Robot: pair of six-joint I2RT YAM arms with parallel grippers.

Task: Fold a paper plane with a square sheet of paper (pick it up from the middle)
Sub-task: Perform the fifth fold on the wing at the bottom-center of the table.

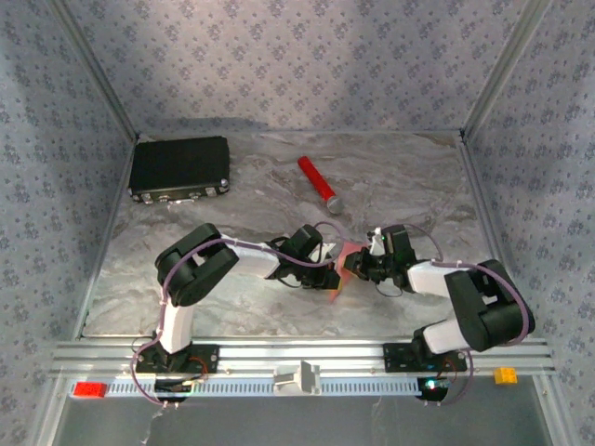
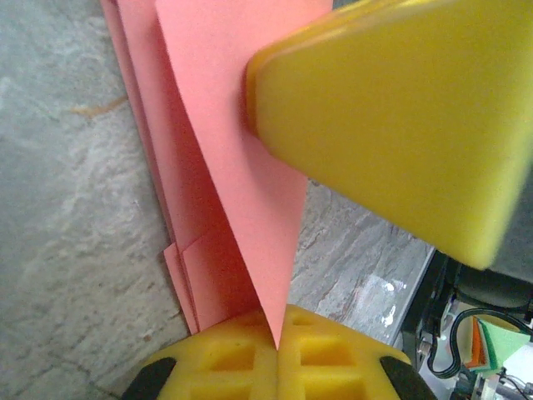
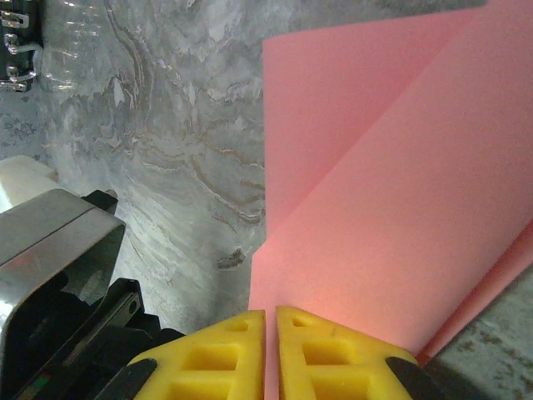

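Pinching creased pink paper [image 3: 375, 192]

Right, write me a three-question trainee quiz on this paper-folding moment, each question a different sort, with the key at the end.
1. True or false: the left gripper and the right gripper are both shut on the pink paper.
2. Multiple choice: in the top view, where does the black case lie? A: far left corner of the table. B: far right corner. C: near edge, between the arm bases.
3. Fill in: the red cylinder beyond the paper has a ____ tip.

Key: 1 true; 2 A; 3 grey.
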